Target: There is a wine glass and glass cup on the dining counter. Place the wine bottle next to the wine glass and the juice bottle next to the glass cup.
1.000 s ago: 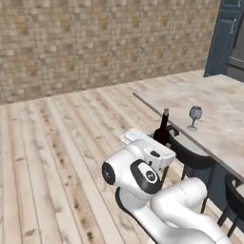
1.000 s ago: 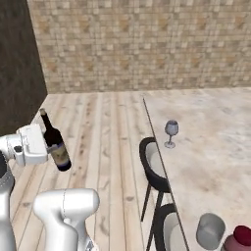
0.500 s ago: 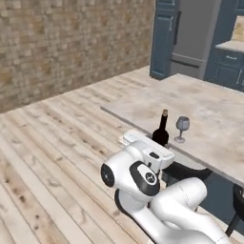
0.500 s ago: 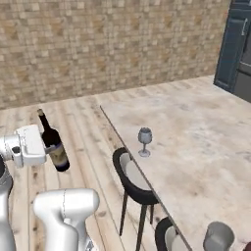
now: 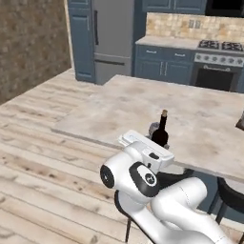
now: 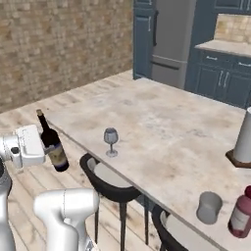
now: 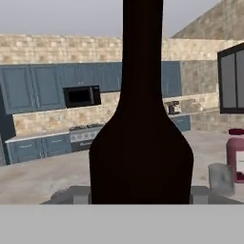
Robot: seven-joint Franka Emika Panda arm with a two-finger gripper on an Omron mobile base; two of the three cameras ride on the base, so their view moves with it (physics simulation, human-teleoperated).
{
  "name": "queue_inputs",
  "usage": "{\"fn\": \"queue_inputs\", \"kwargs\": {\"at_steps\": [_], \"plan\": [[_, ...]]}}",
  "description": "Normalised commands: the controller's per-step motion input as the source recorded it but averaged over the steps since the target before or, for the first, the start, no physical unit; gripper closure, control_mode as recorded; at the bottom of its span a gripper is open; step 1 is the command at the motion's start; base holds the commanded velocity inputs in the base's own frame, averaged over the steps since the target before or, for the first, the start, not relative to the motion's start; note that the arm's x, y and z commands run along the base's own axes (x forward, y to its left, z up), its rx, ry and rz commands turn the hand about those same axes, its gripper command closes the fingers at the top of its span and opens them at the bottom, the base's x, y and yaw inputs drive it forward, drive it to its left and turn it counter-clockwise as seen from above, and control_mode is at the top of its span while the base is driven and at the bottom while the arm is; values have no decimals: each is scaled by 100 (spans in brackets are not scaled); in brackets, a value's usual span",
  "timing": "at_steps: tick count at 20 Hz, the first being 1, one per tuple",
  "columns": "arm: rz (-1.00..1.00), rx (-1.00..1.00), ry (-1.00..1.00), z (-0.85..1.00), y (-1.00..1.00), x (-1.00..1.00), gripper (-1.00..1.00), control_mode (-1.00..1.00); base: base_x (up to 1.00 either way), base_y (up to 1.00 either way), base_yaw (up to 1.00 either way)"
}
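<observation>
My gripper (image 6: 46,146) is shut on the wine bottle (image 6: 53,145), a slim dark bottle held upright in the air just off the near edge of the dining counter (image 6: 166,132). The wine glass (image 6: 111,141) stands on the counter near that edge, a short way right of the bottle. Seen from the left base, the wine bottle (image 5: 161,131) rises above my gripper (image 5: 155,147) and partly hides the wine glass (image 5: 153,127). The glass cup (image 6: 209,207) and the juice bottle (image 6: 240,213) stand together at the counter's near right. The hand view holds the wine bottle (image 7: 140,143), juice bottle (image 7: 236,155) and glass cup (image 7: 220,177).
Black stools (image 6: 110,179) are tucked under the counter's near edge. A paper towel roll on a stand (image 6: 243,137) sits at the counter's right. Blue cabinets, a fridge (image 5: 112,40) and a stove (image 5: 217,69) line the far wall. Wooden floor lies to the left.
The whole picture has shifted: the base has driven and turned, bringing the kitchen wall and more of the dining counter into view. The wine bottle stays in my shut gripper.
</observation>
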Motion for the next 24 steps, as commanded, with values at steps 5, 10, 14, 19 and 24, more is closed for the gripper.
{"fn": "queue_inputs", "kwargs": {"at_steps": [5,10,14,19,24], "plan": [[0,0,0,0,0,0,100,100,28,38,-63],[0,0,0,0,0,0,100,100,50,39,-54],[0,0,0,0,0,0,100,100,47,46,-46],[0,0,0,0,0,0,100,100,42,39,-37],[0,0,0,0,0,0,100,100,17,15,-18]]}}
